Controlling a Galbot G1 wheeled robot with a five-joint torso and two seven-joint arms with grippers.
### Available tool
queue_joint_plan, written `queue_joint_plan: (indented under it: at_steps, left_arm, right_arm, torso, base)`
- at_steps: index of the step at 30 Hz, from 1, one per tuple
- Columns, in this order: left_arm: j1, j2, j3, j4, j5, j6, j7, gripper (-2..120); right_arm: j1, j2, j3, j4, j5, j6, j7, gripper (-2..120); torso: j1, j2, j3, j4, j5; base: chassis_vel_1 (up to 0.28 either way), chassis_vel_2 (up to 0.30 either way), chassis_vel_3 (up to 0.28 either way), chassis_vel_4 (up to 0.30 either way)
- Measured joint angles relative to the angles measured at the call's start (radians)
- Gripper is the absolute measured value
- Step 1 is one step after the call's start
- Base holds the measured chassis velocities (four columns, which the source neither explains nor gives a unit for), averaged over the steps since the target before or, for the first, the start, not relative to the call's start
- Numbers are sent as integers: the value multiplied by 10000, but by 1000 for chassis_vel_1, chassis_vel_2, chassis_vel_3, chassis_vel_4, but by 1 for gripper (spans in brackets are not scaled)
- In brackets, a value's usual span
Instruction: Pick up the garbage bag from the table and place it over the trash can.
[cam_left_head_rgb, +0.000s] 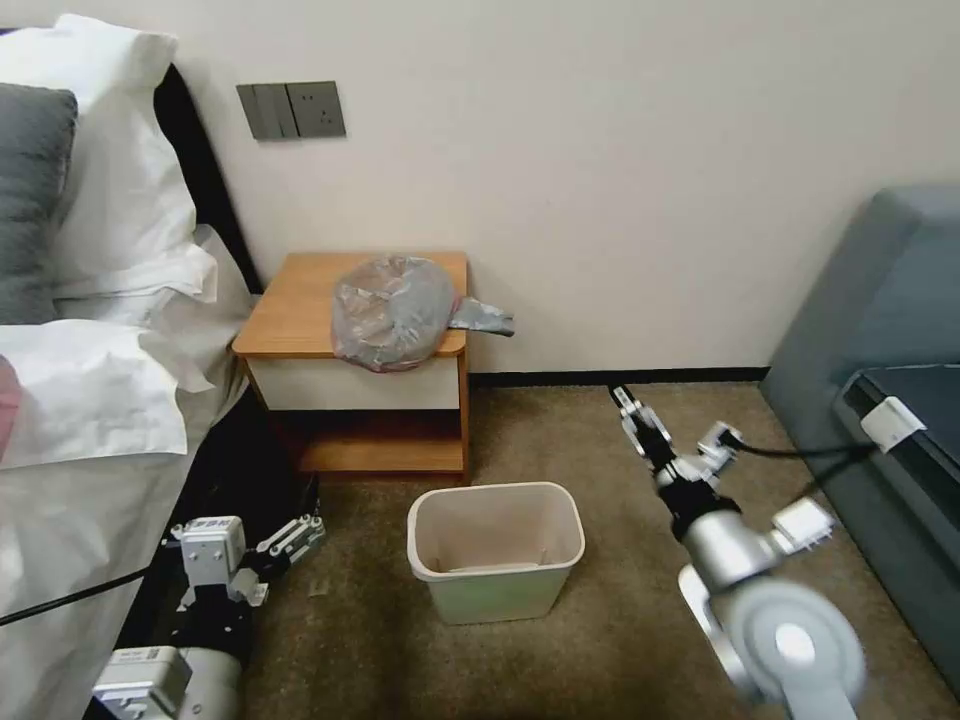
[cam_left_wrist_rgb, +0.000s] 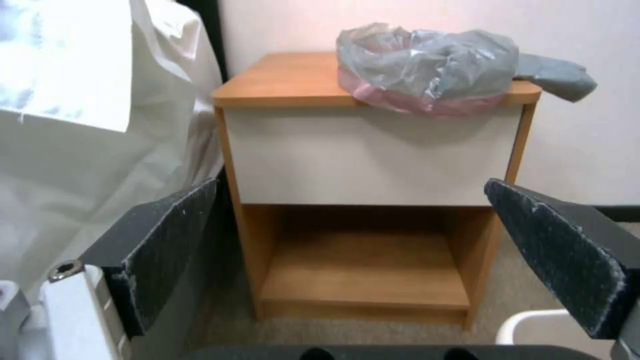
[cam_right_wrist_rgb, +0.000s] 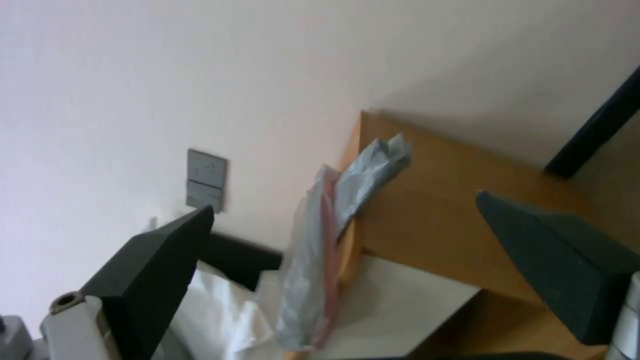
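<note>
The garbage bag (cam_left_head_rgb: 393, 312) lies crumpled on the right half of the table (cam_left_head_rgb: 295, 305), its front hanging over the edge and a grey tail sticking out past the right side. The trash can (cam_left_head_rgb: 495, 545) stands upright on the carpet just in front of the table, with its mouth bare. My left gripper (cam_left_head_rgb: 298, 537) is low by the bed, left of the can, open and pointing at the table (cam_left_wrist_rgb: 367, 155) and bag (cam_left_wrist_rgb: 427, 65). My right gripper (cam_left_head_rgb: 627, 405) hovers right of the table, open and holding nothing, facing the bag (cam_right_wrist_rgb: 313, 260) side-on.
A bed with white pillows (cam_left_head_rgb: 110, 240) presses against the table's left side. A grey sofa (cam_left_head_rgb: 880, 320) with a white tag stands at the right. Wall switches (cam_left_head_rgb: 292, 110) sit above the table. Carpet lies open around the can.
</note>
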Motion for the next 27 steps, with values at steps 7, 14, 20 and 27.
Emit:
queue_joint_plan:
  at_steps: [7, 14, 20, 27]
  left_arm:
    - [301, -109, -123, 4, -224, -398, 95, 100]
    - [475, -143, -225, 8, -252, -552, 156, 100]
    - [636, -294, -292, 10, -231, -595, 223, 100]
    - [687, -449, -297, 10, -204, -618, 264, 100]
  right_arm:
    - [2696, 145, -632, -2480, 2573, -155, 613, 100]
    - [4403, 552, -1333, -4844, 3384, -257, 583, 100]
    - [5462, 1252, -1800, -6265, 3394, -181, 347, 100]
    - [6447, 1823, -1847, -7928, 2674, -137, -286, 100]
  torso:
    - [0, 0, 2, 0, -4]
    - [0, -1, 2, 0, -3]
    - [0, -1, 1, 1, -4]
    - [1, 0, 1, 1, -3]
  base:
    - [0, 0, 0, 0]
    - [0, 0, 0, 0]
    - [0, 0, 0, 0]
    - [0, 0, 0, 0]
